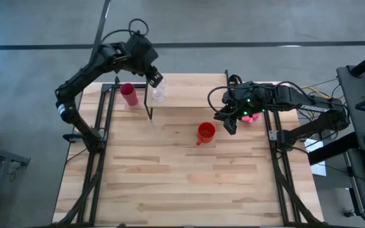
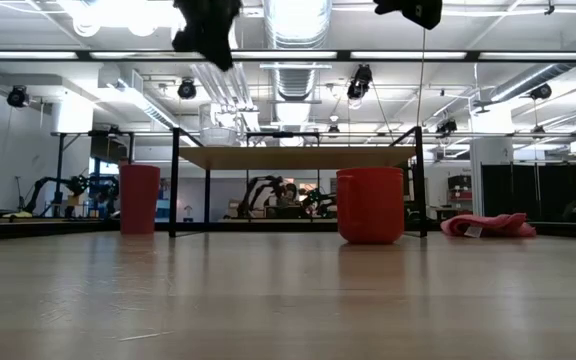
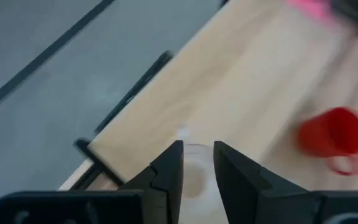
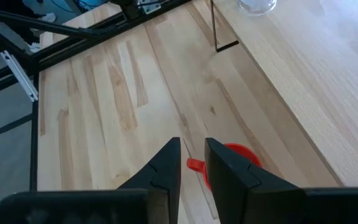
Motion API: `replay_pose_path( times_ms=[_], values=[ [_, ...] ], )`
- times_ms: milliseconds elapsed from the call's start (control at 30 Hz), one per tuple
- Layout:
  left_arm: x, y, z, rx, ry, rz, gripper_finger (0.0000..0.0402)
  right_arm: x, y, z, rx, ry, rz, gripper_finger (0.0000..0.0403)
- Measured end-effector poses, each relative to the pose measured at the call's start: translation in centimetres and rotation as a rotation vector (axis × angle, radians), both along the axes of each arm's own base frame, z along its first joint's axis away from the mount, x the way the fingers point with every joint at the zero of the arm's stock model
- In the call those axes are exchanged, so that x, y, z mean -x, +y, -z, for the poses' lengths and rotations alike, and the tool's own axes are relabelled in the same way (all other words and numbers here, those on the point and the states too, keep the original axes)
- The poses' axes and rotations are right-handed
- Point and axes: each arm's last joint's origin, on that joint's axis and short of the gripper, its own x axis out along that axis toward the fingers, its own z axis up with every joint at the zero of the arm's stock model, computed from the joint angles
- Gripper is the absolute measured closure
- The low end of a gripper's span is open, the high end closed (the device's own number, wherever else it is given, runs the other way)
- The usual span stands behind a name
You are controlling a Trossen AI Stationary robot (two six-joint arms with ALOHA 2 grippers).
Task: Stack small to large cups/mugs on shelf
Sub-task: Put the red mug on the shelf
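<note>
A small clear glass (image 1: 159,94) stands upright on the left end of the shelf (image 1: 195,88), a light plank on thin black legs (image 2: 298,157). My left gripper (image 1: 155,79) hangs just above the glass (image 3: 194,173), slightly open and clear of it. The magenta tumbler (image 1: 129,94) stands on the table left of the shelf. The red mug (image 1: 206,132) stands on the table in front of the shelf. My right gripper (image 1: 229,126) hovers just right of the mug (image 4: 235,155), slightly open and empty.
A pink cloth (image 1: 252,116) lies on the table under my right arm, right of the mug. The shelf's black legs (image 4: 216,28) stand at its corners. The plank to the right of the glass is bare, and the near half of the table is open wood.
</note>
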Motion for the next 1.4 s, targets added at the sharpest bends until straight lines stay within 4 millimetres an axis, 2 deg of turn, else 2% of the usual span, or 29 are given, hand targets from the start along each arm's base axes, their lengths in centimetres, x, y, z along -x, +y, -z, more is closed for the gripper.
replay_pose_path(
  times_ms=[167, 300, 433, 733, 967, 1133, 1267, 1400],
  values=[
    [1.7, -3.1, -2.2, 0.005, -0.045, 0.050, 0.0327, -0.1, 0.2, 0.2, 0.004, 0.019, -0.024, 0.0335],
    [2.8, -5.0, -2.2, 0.056, -0.007, 0.062, 0.0326, -0.2, 0.5, 0.5, -0.038, 0.029, -0.082, 0.0335],
    [3.3, -6.0, -1.7, 0.114, 0.042, 0.050, 0.0326, -1.0, 0.9, 1.8, -0.103, 0.068, -0.159, 0.0335],
    [3.2, -6.6, -1.5, 0.114, 0.048, 0.066, 0.0326, -4.9, 1.0, 7.4, -0.128, 0.282, -0.209, 0.0311],
    [4.1, -7.0, -2.1, 0.097, 0.028, 0.072, 0.0326, -7.7, 0.8, 11.4, -0.080, 0.409, -0.295, 0.0294],
    [4.8, -7.3, -2.5, 0.086, 0.009, 0.072, 0.0326, -9.2, 0.6, 14.3, -0.030, 0.517, -0.291, 0.0287],
    [5.2, -7.5, -2.7, 0.079, 0.000, 0.072, 0.0326, -9.7, 0.3, 15.5, 0.030, 0.563, -0.275, 0.0290],
    [5.3, -7.5, -2.8, 0.079, -0.002, 0.072, 0.0326, -9.7, 0.2, 15.6, 0.088, 0.577, -0.266, 0.0295]
  ],
)
